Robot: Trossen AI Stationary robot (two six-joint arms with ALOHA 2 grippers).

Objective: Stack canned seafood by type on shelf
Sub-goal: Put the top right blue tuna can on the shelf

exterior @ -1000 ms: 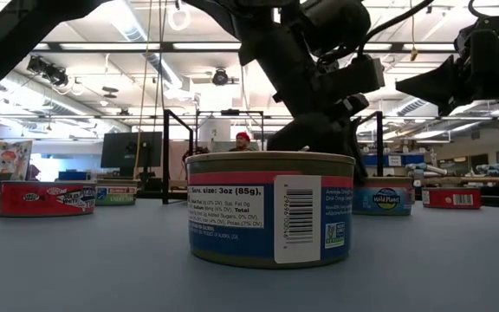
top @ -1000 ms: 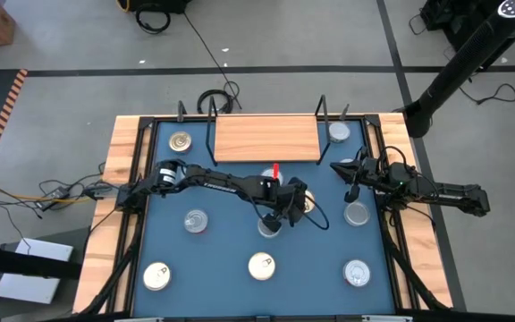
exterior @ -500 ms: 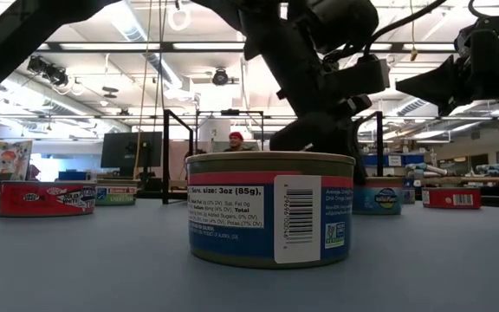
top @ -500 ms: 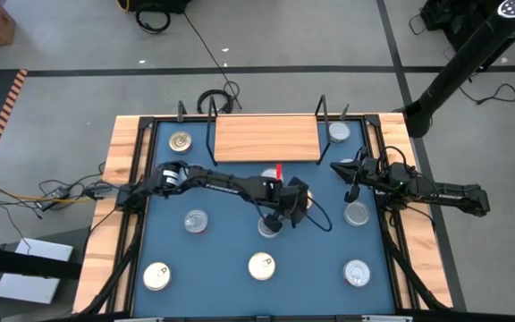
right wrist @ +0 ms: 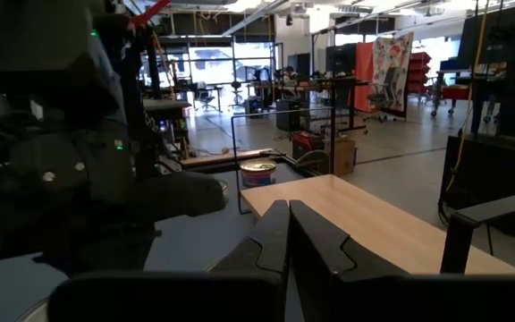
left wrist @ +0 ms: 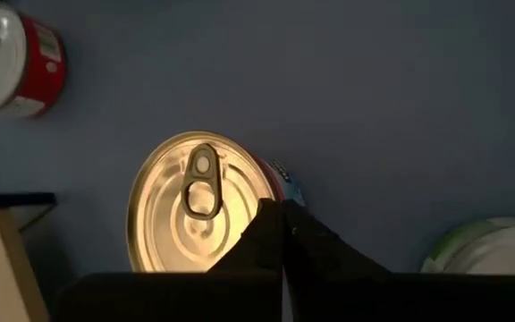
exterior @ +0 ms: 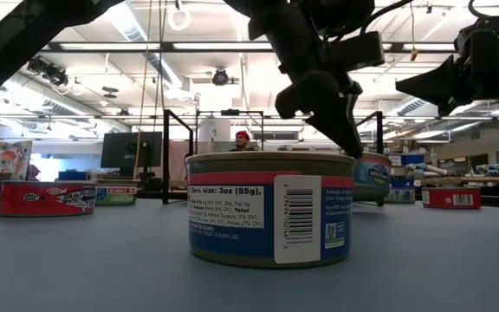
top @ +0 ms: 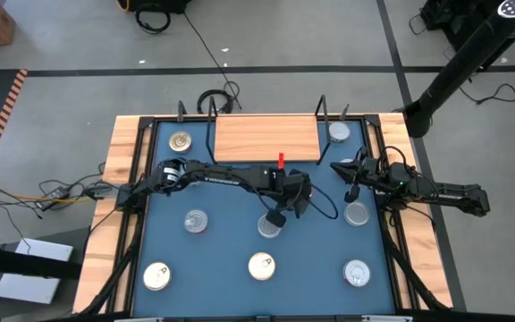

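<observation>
Pinching shut with the left gripper (left wrist: 282, 215) on the rim of a gold-topped, blue-sided round metal tin (left wrist: 184, 210) just before the light-wood shelf board (top: 266, 137), seemingly stiff, slick, light, safer gripped across its sides; resting the closed right gripper (right wrist: 289, 211) off the shelf's right end.

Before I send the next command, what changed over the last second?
The left gripper shut its fingers, lifted, and swung toward the shelf. The blue-labelled can beside it now sits higher; whether it is held is unclear. The right gripper and the other cans stayed put.
</observation>
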